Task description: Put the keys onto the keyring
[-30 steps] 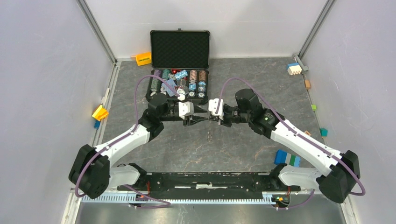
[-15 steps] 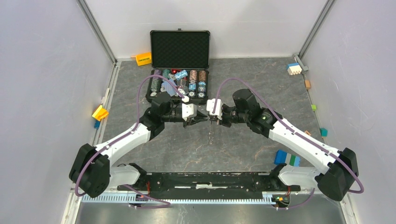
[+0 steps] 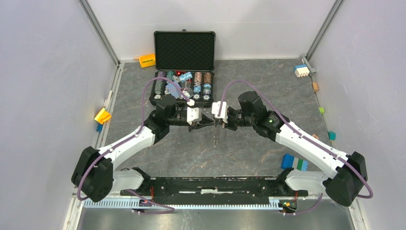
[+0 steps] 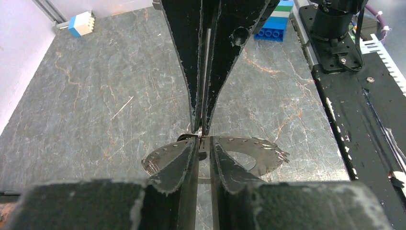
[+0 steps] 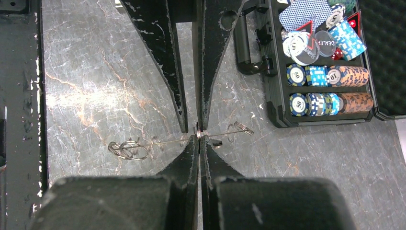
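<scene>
The keyring (image 4: 266,155) is a flat grey toothed ring held in mid-air above the table. My left gripper (image 4: 203,140) is closing on its near rim. In the right wrist view the keyring shows edge-on as a thin line with small wire loops (image 5: 127,149) at its ends. My right gripper (image 5: 198,138) is shut, tip to tip with the left gripper (image 5: 194,128), pinching a small silver piece at the ring's rim. A dark key head (image 5: 215,143) hangs just beside it. In the top view both grippers (image 3: 207,121) (image 3: 218,120) meet mid-table, in front of the case.
An open black case (image 3: 152,98) of poker chips lies just behind the grippers, its handle (image 5: 244,48) facing them. A blue block (image 3: 293,163) sits near right, a yellow one (image 3: 102,116) at the left wall. The black base rail (image 3: 206,184) runs along the near edge.
Both grippers have hardly moved, still tip to tip. The left gripper has closed further; the right is still shut.
</scene>
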Robot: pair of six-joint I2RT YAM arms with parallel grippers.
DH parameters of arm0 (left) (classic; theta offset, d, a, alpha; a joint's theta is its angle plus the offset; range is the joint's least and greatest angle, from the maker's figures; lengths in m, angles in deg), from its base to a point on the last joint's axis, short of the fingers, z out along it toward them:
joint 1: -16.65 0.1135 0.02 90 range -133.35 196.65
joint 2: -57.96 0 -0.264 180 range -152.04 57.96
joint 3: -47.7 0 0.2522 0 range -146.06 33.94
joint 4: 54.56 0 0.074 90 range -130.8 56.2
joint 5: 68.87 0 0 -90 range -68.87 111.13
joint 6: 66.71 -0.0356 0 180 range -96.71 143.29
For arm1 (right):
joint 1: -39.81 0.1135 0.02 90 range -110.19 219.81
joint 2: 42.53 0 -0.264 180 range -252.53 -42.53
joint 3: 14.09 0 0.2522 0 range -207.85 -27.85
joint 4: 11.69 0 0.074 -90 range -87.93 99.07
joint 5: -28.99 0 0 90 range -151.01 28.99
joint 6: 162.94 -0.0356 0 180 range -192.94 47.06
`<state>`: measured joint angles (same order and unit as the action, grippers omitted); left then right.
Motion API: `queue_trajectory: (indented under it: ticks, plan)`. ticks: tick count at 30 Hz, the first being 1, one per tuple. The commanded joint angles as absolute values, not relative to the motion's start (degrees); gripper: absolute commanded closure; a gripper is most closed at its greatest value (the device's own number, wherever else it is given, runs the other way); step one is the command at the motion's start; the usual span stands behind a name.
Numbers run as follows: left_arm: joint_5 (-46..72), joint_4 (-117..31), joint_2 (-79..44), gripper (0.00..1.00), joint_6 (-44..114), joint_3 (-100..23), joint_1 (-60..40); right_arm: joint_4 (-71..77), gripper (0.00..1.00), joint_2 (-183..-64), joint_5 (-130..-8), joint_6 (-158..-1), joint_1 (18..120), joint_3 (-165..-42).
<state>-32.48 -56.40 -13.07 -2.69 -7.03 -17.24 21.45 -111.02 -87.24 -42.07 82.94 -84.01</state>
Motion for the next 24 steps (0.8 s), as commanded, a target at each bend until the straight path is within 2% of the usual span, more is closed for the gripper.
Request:
queue_trajectory:
  ticks: [1,6,9,11,12,15,18,20,24]
  plan:
    - [-34.2,-60.1,-14.2,0.81,-0.8,-8.9,-17.5,19.3,1.00,-111.1,-87.9,-42.9,83.3,-86.4]
    - [-34.1,-60.1,-14.6,0.88,-0.8,-8.9,-17.8,19.3,1.00,-110.8,-87.8,-42.9,83.3,-86.3]
    - [-34.0,-60.1,-14.6,0.97,-0.9,-9.0,-17.9,19.2,1.00,-111.1,-88.0,-42.9,83.3,-86.4]
    - [-34.0,-60.2,-14.4,0.98,-0.6,-8.8,-17.9,19.3,1.00,-111.2,-88.0,-42.9,83.3,-86.2]
    - [-33.8,-60.6,-14.1,0.98,-0.2,-8.6,-17.9,19.4,0.97,-111.1,-87.9,-42.9,83.3,-86.2]
    - [-33.6,-64.2,-12.9,0.98,1.4,-6.7,-17.6,19.3,0.79,-109.9,-87.2,-42.7,83.1,-85.3]
    - [-35.3,-73.1,-12.4,0.98,7.2,-3.3,-16.3,17.1,0.64,-107.0,-89.4,-43.0,81.3,-82.4]
    - [-37.3,-80.1,-12.6,0.98,11.8,-1.1,-15.5,16.1,0.58,-105.4,-92.6,-43.1,80.0,-80.9]
    - [-39.6,-91.4,-14.0,0.98,20.2,1.2,-15.3,14.2,0.55,-103.2,-97.0,-44.0,78.2,-79.0]
